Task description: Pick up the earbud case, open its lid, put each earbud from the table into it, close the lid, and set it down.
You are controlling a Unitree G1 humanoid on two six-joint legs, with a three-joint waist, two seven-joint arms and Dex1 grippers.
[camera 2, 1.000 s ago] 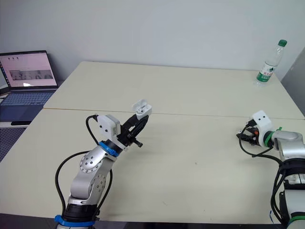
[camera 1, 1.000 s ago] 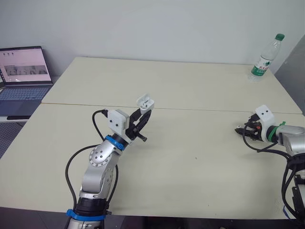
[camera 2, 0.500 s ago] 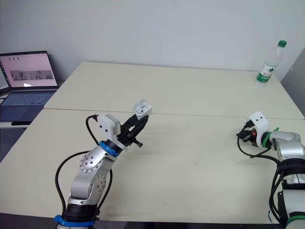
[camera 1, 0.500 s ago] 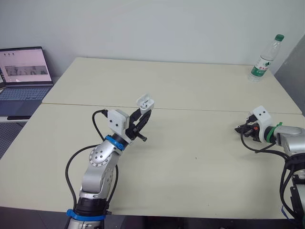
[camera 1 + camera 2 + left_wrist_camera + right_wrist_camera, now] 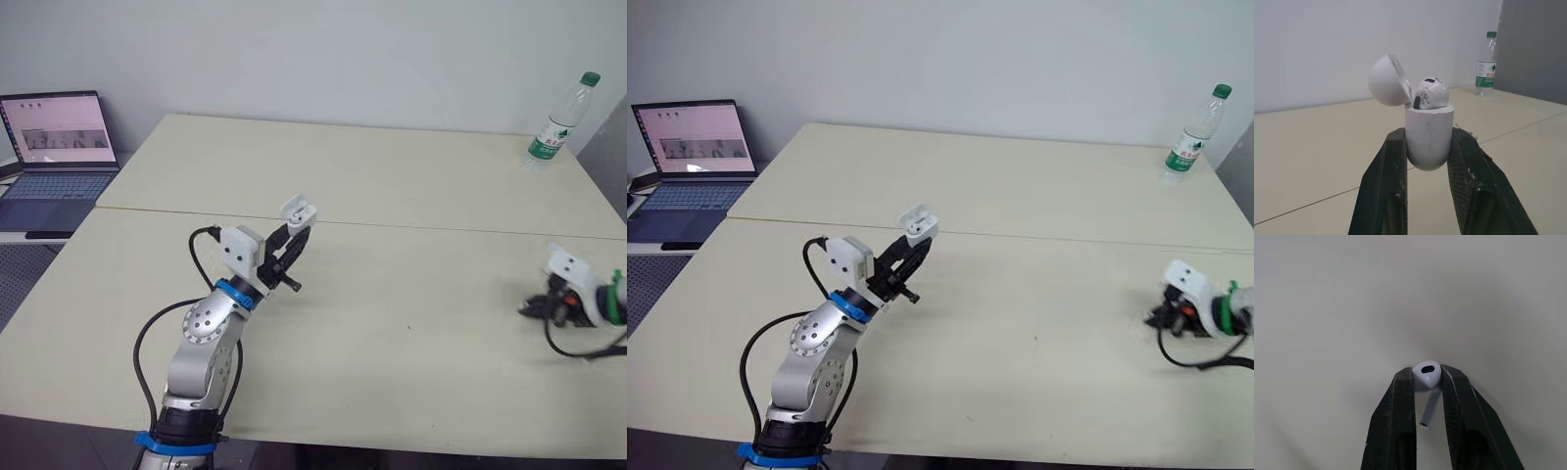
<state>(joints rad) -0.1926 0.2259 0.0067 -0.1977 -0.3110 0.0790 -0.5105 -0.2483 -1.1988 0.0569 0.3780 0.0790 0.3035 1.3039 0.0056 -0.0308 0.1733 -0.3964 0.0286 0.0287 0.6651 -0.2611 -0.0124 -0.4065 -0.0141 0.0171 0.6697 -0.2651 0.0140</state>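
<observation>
A: Where is the earbud case (image 5: 1429, 134) sitting at this moment?

B: The left gripper (image 5: 297, 227) is gripping it by the lower body, both fingers (image 5: 1386, 186) pressing on its sides. It is holding the case raised over the left half of the table (image 5: 411, 392), well apart from the right edge. The lid (image 5: 1386, 81) is standing open and one earbud (image 5: 1431, 93) is sitting in its slot.

A: And the second earbud (image 5: 1425, 369)?

B: The right gripper (image 5: 1427, 379) is pinching it by the round head, low over the table near the right edge. The stem is sticking out free between the fingers; I cannot tell whether it is touching the surface.

A: What are you worrying about, then?

B: The fingers are closing on a smooth, rounded head, so the earbud may be slipping or turning during the long carry to the case. If the stem is arriving tilted, it will be missing the narrow empty slot and pushing on the seated earbud or the open lid. A hard push could be twisting the case, since the left fingers are clamping only its curved lower part. And a drop near the right edge may be sending the earbud off the table.
</observation>
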